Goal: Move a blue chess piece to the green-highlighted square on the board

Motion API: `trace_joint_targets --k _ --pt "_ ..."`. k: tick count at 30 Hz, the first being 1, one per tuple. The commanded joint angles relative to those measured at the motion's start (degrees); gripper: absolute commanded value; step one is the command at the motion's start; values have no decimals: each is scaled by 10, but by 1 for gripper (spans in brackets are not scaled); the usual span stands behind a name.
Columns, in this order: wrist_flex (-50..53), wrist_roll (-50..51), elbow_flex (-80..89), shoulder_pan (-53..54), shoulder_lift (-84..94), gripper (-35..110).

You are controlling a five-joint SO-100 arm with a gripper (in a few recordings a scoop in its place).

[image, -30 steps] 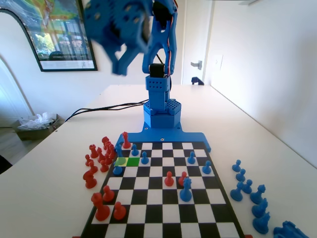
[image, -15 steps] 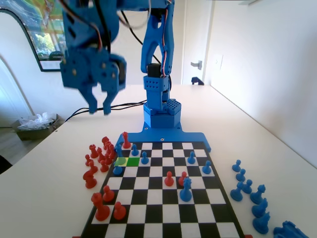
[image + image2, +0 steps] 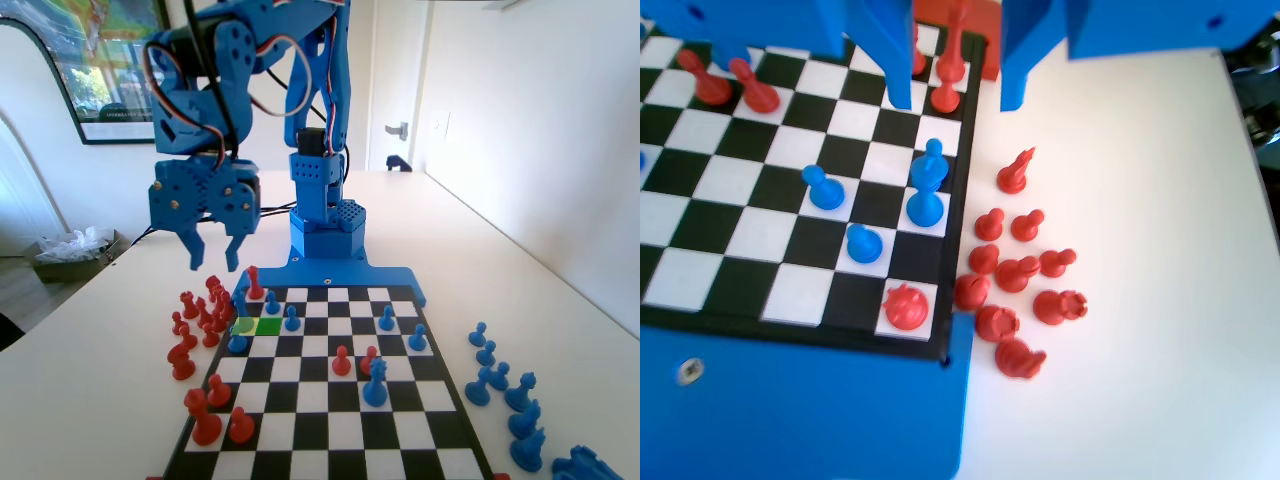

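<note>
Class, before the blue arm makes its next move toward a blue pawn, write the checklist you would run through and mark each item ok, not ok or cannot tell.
1. Gripper empty with its jaws apart: ok.
2. Green square free of pieces: ok.
3. Blue pawn near the green square standing upright: ok.
4. Gripper lined up over that pawn: not ok; in the fixed view it hangs above the red pieces beside the board.
5. Room for the jaws around the pawn: cannot tell; other blue pieces stand close by.
</note>
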Motion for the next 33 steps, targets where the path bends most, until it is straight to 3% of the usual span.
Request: trace_joint_targets --k 1,33 --pt "-11 -8 6 2 8 12" --pt "-103 -4 91 2 -24 12"
